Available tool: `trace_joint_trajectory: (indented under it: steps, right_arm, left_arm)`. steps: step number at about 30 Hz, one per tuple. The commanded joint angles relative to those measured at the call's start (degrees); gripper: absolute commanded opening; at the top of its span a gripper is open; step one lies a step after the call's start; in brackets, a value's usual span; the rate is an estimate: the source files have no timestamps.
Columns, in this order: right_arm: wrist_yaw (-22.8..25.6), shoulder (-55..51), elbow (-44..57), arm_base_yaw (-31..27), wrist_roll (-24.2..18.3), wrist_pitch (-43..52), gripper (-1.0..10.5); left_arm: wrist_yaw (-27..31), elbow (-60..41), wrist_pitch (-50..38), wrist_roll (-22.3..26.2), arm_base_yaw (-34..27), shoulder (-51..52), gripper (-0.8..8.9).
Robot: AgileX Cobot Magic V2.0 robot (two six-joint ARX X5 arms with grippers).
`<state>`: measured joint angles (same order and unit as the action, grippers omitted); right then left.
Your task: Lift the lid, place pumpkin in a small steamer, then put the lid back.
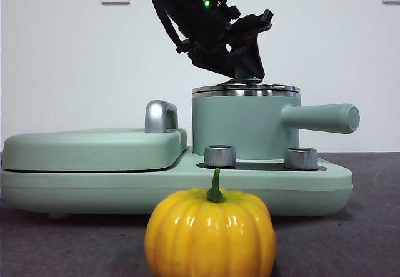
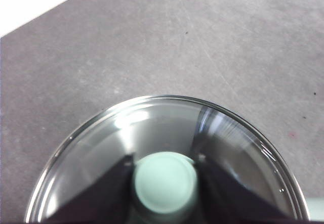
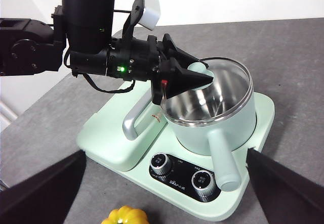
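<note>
- Left gripper (image 1: 249, 70) clamps the knob of the lid (image 1: 245, 90), seated on the small steamer (image 1: 240, 127).
- Right gripper (image 3: 162, 193) wide open, empty.
- Pumpkin (image 1: 210, 234) on tabletop (image 1: 362, 227), 6 o'clock of the control dials (image 1: 220, 156).

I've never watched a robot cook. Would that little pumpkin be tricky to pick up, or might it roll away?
The pumpkin looks glossy, so black jaws might slip on its skin. Its rounded, ribbed body would probably roll if nudged sideways, though it seems to sit steady with its stem up. It appears rigid, so a squeeze likely wouldn't dent it.
</note>
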<state>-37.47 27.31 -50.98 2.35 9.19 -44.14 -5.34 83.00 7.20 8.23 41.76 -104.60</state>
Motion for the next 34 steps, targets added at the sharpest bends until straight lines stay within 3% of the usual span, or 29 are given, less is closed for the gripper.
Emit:
trace_joint_trajectory:
  steps: [1, 6, 16, 20, 30, 34]
  right_arm:
    - [0.0, 0.3, -0.9, 0.2, -0.1, 0.4, 5.1]
    - [0.0, 0.3, -0.9, 0.2, 0.7, 0.4, 5.1]
    - [-0.1, 0.3, -0.9, 0.2, 0.7, 0.1, 5.1]
    - [-1.6, 1.6, -0.9, 0.7, 2.4, -4.1, 5.1]
    - [-1.0, 9.8, -1.3, 9.2, 5.6, -5.2, 4.8]
    - [2.0, 14.5, -1.7, 15.1, 7.6, -4.2, 4.8]
  left_arm:
    - [0.5, 1.0, 0.6, 0.8, 0.4, -1.4, 0.94]
    - [0.5, 1.0, 0.5, 0.9, 0.3, -0.7, 0.23]
    - [0.5, 1.0, 0.7, 1.0, -0.2, 7.7, 0.23]
    - [0.5, 1.0, 2.6, 1.0, -1.2, 12.1, 0.23]
    - [0.5, 1.0, 12.1, 1.0, -6.7, 20.5, 0.23]
    - [0.5, 1.0, 15.6, 1.2, -9.2, 22.5, 0.23]
